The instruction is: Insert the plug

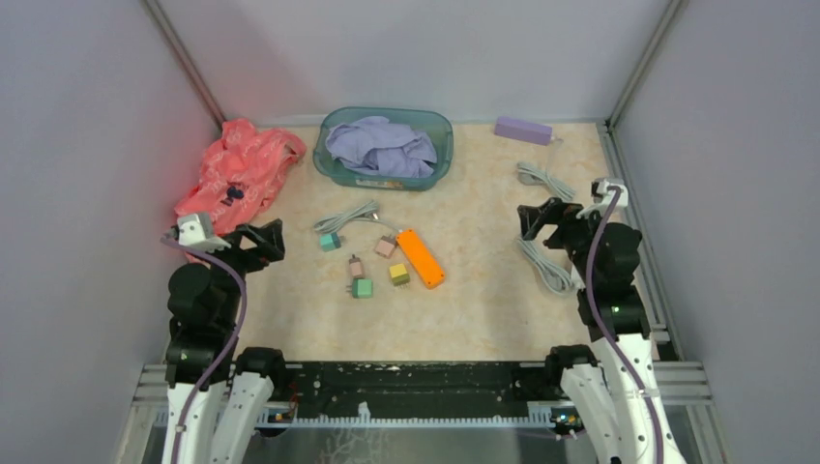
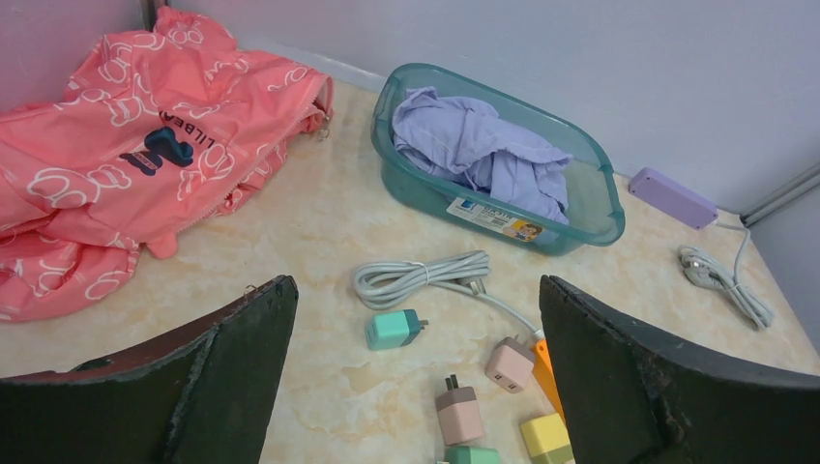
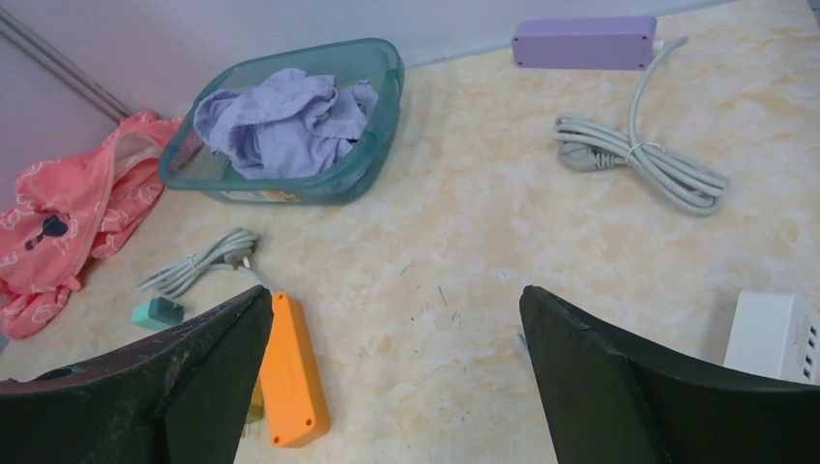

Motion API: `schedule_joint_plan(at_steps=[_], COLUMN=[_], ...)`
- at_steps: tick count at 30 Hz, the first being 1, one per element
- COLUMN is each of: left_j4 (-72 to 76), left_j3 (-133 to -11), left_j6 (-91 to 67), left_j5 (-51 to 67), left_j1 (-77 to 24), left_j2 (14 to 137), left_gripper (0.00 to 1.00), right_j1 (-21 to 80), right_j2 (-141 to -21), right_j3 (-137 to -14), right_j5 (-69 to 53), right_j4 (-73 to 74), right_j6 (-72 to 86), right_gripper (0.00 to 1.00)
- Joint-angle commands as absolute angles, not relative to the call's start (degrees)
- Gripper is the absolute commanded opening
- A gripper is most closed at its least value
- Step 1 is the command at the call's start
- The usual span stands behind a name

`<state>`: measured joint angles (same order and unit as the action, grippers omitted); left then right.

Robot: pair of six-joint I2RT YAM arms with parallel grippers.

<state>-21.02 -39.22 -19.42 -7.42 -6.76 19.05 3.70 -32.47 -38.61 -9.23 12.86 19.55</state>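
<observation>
**Fingers.** The left fingers (image 2: 227, 382) are standing wide apart and holding nothing, hovering above the bench (image 1: 483, 309) near its left edge. The right fingers (image 3: 619, 387) are likewise standing apart and empty, hovering near the right edge. Neither pair is touching anything.

**Task items.** The orange rectangular plastic power strip (image 1: 422, 257) is lying flat and diagonal at the middle of the bench. Five small cube plugs are sitting loose to its left:
- a teal plug (image 1: 331, 241), farthest from the strip
- a pale pink plug (image 1: 386, 247), just beside the strip's far end
- a second pale pink plug (image 1: 355, 266), lying on its side with its prongs showing
- a yellow plug (image 1: 398, 274), just beside the strip
- a green plug (image 1: 362, 287), nearest the near edge

A coiled white cable (image 1: 346, 217) is lying just beyond them, toward the far edge. No plug is seated in the strip. Which plug is intended cannot be told.

**Assessment.** The step in hand appears to be the approach and pick.
- **Descent:** the plugs are crowding one another, so the descending fingers should be straddling one cube only, or they may be knocking its neighbours.
- **Grip:** it should be falling on the plug's flat sides, leaving the prongs free and pointing at the strip.
- **Holding the strip:** the strip looks light and is likely to slide under a push, so the other arm should be pinning it while the plug is going in.
- **Alignment:** the socket face is not legible in these views, so the prongs need checking against it before pressing.
</observation>
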Motion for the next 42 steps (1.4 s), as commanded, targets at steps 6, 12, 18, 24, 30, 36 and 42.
schedule_joint_plan(at_steps=[6, 12, 18, 24, 30, 36, 42], left_j4=[-18.54, -18.46, -18.7, -20.21, -19.97, -18.0, -11.45], left_j3=[-37.78, -37.29, -36.31, -36.86, -35.71, -33.08, -29.33], left_j6=[-18.37, -19.66, -22.96, -26.16, -29.8, -30.91, -31.61], left_j5=[-9.8, -9.55, -7.1, -3.04, -0.46, 3.93, 11.84], left_j1=[-7.03, -7.08, -7.04, -7.04, -7.04, -7.03, -7.06], left_j2=[19.68, 21.06, 25.86, 35.56, 39.83, 36.63, 33.63], left_gripper=[1.0, 1.0, 1.0, 1.0, 1.0, 1.0, 1.0], right_j1=[4.26, 5.14, 10.38, 18.55, 26.71, 32.82, 40.35], right_j2=[-33.9, -38.21, -45.18, -52.66, -59.31, -71.01, -81.71], right_j3=[-38.06, -37.79, -37.97, -38.48, -38.25, -41.13, -45.87], right_j5=[-12.26, -16.87, -17.01, -14.15, -11.11, -6.69, -0.84], right_j4=[10.31, 10.13, 10.42, 11.18, 9.65, 8.9, 8.97], right_j6=[18.37, 18.38, 16.18, 13.73, 13.41, 10.94, 8.44], right_gripper=[0.99, 0.99, 0.99, 0.99, 0.99, 0.96, 0.93])
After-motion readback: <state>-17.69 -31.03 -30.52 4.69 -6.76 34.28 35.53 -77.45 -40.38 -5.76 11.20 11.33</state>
